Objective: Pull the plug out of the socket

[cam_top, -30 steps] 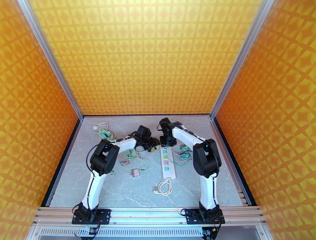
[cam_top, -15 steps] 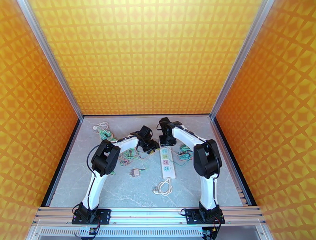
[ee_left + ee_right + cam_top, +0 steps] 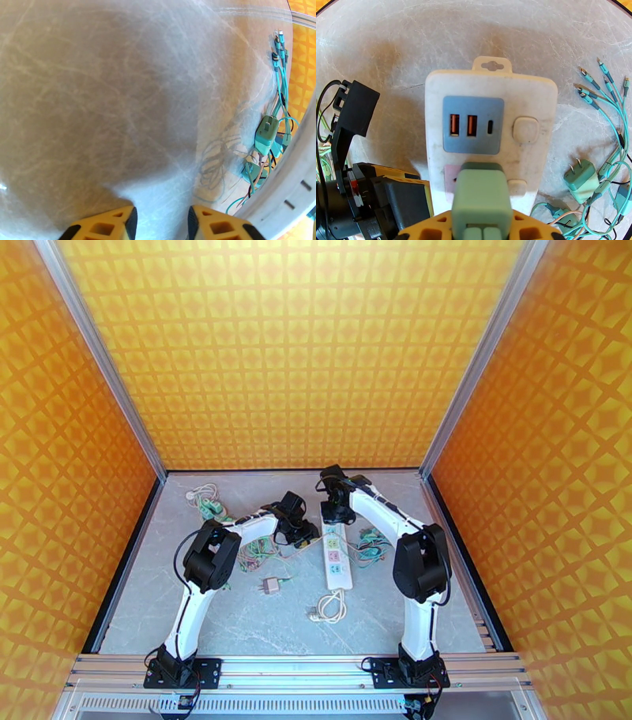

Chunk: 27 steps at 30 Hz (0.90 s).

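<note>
The socket [image 3: 336,560], a long white power strip, lies mid-table between the arms. In the right wrist view its far end [image 3: 489,90] shows a blue USB panel and a switch. A green plug [image 3: 482,189] stands over the pink outlet below that panel, its prongs hidden. My right gripper [image 3: 482,223] is shut on the plug, at the strip's far end [image 3: 338,515]. My left gripper [image 3: 306,535] sits just left of the strip, low over the table. Its yellow fingers [image 3: 106,227] stand apart with only bare marble between them [image 3: 162,221].
The strip's white cord [image 3: 332,607] coils at its near end. A loose green charger [image 3: 581,179] and teal cables lie right of the strip. A tangle of thin wires [image 3: 257,552] lies under the left arm, a small adapter [image 3: 272,585] nearer, and more green cables [image 3: 207,504] far left.
The right gripper has moved away from the bases with the plug, and the strip and its coiled cord slid along with it. The left gripper has stayed almost where it was.
</note>
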Tool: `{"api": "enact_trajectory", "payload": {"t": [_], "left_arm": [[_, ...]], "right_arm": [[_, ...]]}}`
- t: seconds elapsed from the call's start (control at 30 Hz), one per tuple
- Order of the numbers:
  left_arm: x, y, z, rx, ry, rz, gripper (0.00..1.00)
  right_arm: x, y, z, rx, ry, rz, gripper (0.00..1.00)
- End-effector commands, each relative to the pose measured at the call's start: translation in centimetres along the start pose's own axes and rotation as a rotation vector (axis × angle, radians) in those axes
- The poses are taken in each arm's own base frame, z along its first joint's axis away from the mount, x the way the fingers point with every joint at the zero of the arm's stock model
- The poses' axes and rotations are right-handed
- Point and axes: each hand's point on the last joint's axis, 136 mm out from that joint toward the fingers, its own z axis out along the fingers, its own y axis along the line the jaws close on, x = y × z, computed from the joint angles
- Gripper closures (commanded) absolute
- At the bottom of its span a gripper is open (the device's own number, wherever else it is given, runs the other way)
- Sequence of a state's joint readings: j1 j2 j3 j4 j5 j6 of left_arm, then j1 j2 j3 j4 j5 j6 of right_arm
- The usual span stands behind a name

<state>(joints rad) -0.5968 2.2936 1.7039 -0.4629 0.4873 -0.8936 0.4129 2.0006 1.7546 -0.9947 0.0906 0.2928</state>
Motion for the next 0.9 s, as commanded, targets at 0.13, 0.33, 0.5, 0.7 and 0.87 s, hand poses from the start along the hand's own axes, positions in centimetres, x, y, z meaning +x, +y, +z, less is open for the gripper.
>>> {"api": "enact_trajectory", "payload": {"t": [0.13, 0.33, 0.5, 0.7, 0.87], "left_arm": [[-0.2, 2.4, -2.3, -0.075, -0.037, -0.046, 0.56], [-3.4, -2.2, -5.8, 0.165, -0.141, -0.002, 0.53], [-3.8, -4.9, -4.9, 0.295, -0.107, 0.039, 0.48], [-3.3, -4.6, -2.4, 0.267, -0.064, 0.045, 0.47], [-2.0, -2.8, -0.3, 0.168, -0.004, 0.041, 0.47]], "right_arm": [[0.8, 0.5, 0.1, -0.035, 0.009, 0.000, 0.80], [2.0, 1.3, 1.7, -0.078, 0.043, 0.018, 0.80], [2.3, 1.7, 2.3, -0.102, 0.054, 0.024, 0.79], [2.9, 2.5, 3.0, -0.136, 0.072, 0.035, 0.79], [3.5, 3.1, 3.8, -0.151, 0.093, 0.036, 0.79]]}}
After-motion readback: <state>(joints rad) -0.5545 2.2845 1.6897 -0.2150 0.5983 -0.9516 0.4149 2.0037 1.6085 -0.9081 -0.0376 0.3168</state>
